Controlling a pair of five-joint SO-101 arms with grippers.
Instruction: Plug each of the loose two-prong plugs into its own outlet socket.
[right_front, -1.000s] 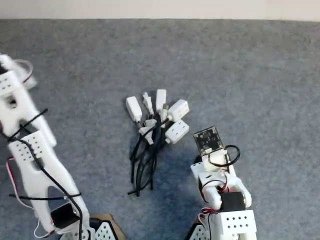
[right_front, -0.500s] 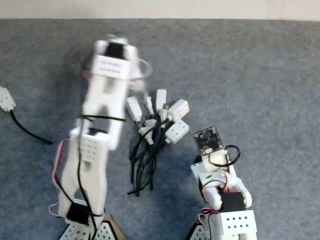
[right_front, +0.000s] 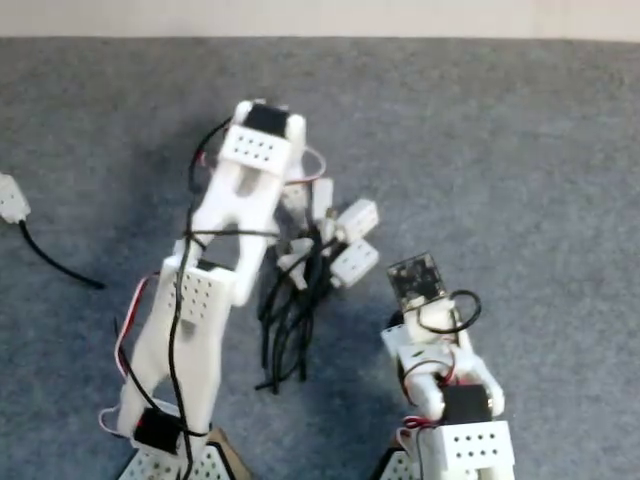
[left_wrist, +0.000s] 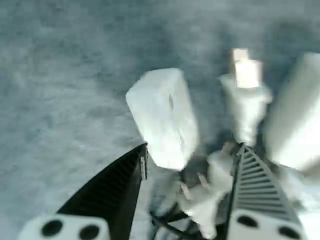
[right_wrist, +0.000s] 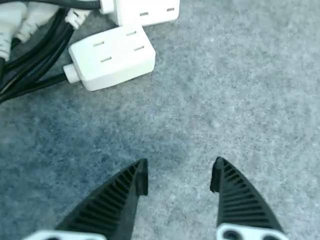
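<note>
A heap of white outlet sockets (right_front: 357, 217) and two-prong plugs (right_front: 295, 262) on black cords (right_front: 290, 320) lies mid-table. My left arm (right_front: 250, 170) stretches over the heap's left side. In the left wrist view my left gripper (left_wrist: 191, 150) is open just above a white socket block (left_wrist: 162, 115), beside a two-prong plug (left_wrist: 245, 95); a second plug (left_wrist: 210, 200) lies between the fingers. My right gripper (right_wrist: 177, 172) is open over bare carpet, short of two sockets (right_wrist: 112, 55). The right arm (right_front: 430, 350) sits low at the right of the heap.
One more white socket (right_front: 10, 197) on a black cord lies alone at the table's far left edge. Grey carpet (right_front: 500, 150) covers the table, with open room at the right and the back. Black cords (right_wrist: 30, 50) run beside the sockets near my right gripper.
My left arm has swung from the far left edge across to the heap. A socket on a black cord now lies uncovered where it was. The right arm has not moved.
</note>
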